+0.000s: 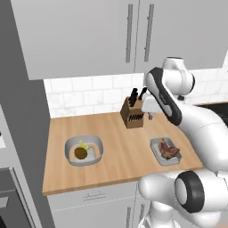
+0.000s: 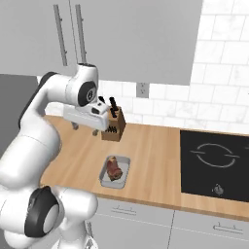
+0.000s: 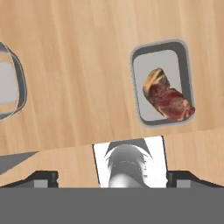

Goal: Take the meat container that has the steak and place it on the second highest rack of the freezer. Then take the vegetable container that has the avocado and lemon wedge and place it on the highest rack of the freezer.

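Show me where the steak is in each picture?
Left base view: the steak lies in a grey tray at the right of the wooden counter, near its front edge.
Right base view: the steak is left of centre, in the tray, near the counter's front edge.
Hand view: the steak is at the upper right, in the tray.
Shared landmark: the knife block stands behind the tray in both base views.

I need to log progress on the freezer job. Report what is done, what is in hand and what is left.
Done: nothing yet. The steak lies in the meat container on the counter, and the avocado and lemon wedge sit in the vegetable container there too.
In hand: nothing; the claw is open, above the counter beside the meat container.
Left: both containers must go to their freezer racks.
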You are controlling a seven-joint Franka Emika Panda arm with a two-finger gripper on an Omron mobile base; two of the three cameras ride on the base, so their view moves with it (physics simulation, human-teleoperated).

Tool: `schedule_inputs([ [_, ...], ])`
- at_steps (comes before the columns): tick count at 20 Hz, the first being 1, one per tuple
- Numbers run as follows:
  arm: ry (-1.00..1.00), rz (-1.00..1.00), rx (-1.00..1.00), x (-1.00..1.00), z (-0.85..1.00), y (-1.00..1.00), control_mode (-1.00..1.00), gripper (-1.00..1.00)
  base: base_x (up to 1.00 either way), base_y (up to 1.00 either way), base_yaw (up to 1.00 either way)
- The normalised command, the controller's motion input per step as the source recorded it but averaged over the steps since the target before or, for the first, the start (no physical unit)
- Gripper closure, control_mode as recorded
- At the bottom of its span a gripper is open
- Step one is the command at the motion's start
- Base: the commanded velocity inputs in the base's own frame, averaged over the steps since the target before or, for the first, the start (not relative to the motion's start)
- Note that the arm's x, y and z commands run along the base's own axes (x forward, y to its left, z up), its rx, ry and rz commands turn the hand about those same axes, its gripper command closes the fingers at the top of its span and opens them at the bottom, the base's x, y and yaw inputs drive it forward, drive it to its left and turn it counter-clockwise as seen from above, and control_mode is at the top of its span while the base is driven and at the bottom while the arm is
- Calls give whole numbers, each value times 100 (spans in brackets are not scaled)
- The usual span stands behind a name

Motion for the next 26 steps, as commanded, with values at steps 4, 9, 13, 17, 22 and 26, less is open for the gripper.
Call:
schedule_inputs([
  [4,17,-6,0,11,-39,-31,-100,-100,0,0,0],
  [9,2,-7,0,0,-64,-16,-100,-100,0,0,0],
  [13,-1,-9,0,0,-56,-19,-100,-100,0,0,0],
  [17,-8,-8,0,0,-35,-8,-100,-100,0,0,0],
  [22,-7,-3,0,0,-38,-25,-100,-100,0,0,0],
  [26,0,-1,0,9,-50,-50,-100,-100,0,0,0],
])
